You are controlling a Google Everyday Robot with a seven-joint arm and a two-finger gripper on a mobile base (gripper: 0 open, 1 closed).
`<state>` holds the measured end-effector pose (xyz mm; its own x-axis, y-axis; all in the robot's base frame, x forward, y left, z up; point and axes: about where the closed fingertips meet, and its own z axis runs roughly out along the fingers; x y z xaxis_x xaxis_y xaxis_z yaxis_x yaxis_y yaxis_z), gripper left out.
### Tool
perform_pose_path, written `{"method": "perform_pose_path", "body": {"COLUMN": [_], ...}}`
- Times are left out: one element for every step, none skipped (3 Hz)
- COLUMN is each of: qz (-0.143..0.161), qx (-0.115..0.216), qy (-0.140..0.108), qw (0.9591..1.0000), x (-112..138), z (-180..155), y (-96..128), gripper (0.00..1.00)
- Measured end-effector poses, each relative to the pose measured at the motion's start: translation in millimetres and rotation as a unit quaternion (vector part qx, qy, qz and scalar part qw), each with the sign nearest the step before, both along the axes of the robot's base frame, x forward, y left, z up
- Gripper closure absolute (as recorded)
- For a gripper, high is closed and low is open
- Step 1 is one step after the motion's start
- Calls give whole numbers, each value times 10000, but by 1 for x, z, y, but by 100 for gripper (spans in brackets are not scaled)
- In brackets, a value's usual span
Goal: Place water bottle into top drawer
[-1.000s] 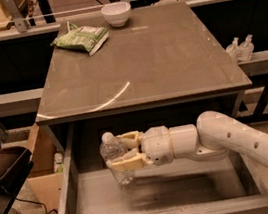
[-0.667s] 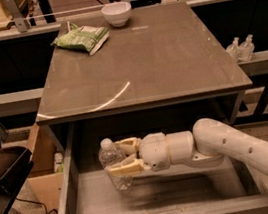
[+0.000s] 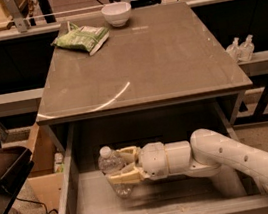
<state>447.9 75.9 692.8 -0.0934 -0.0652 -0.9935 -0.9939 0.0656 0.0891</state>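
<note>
1. Your biggest item is the grey table (image 3: 167, 58). It fills the middle of the view, with a pale curved glare streak near its front edge.
2. Right below it, the top drawer (image 3: 69, 190) is pulled wide open toward you. It is almost as wide as the tabletop, and its smooth grey floor is bare on the right half.
3. Your white arm (image 3: 254, 161) sweeps in from the lower right, crosses the drawer's right wall and reaches left inside the box.
4. A cardboard box (image 3: 39, 164) sits on the floor outside the drawer's left wall, beside something dark brown at the frame's edge.
5. Your gripper (image 3: 114, 167) is down inside the drawer, left of centre, pointing left. Its 2 pale fingers (image 3: 127, 177) are clamped on the water bottle, 1 above and 1 below as you see it.
6. The water bottle (image 3: 108, 163) stands roughly upright between them, white cap up, inside the top drawer. You cannot tell whether its base touches the floor.
7. A green snack bag (image 3: 81, 37) lies on the table's far left corner.
8. A white bowl (image 3: 116, 13) sits just beside the bag, at the back edge.
9. There are 2 small bottles (image 3: 241, 49) on a ledge right of the table, well apart from the drawer.
</note>
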Motion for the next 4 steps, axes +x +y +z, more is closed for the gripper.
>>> {"method": "perform_pose_path", "body": {"qz": [0,0,-35,-34], "qx": [0,0,-47,-47], "qy": [0,0,25,24], "qw": [10000,10000,10000,10000], "x": [0,0,0,0], "z": [2,2,-3,1], "y": [0,0,-5,-5], "gripper": [100,100,100,82]}}
